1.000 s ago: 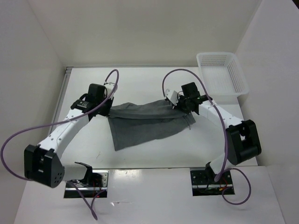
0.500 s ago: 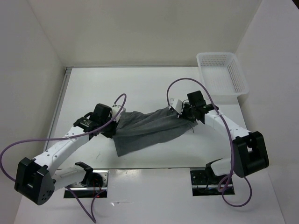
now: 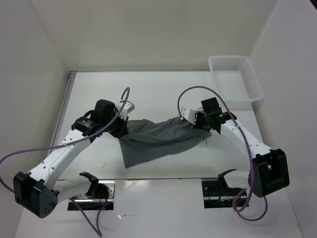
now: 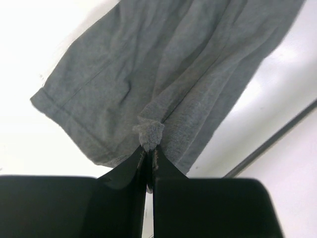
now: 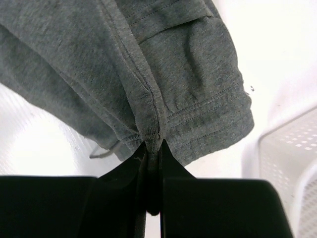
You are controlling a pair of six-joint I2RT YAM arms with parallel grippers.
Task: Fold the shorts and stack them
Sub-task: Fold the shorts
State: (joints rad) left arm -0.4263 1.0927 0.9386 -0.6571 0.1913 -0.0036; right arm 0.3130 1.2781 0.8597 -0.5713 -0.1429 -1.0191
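Shorts (image 3: 153,139): soft grey knit, bunched into creased folds.

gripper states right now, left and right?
left gripper: shut, pinching the shorts.
right gripper: shut, pinching the shorts too.

Shorts (image 4: 148,74) partly beyond both wrist views' top edge; basket (image 5: 290,158) partly off the right wrist view.

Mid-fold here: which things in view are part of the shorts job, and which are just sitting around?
Part of the job:
- the shorts, pinched at one end by the left gripper and at the other by the right gripper

Just lying about:
- the white mesh basket, at the far right corner of the table
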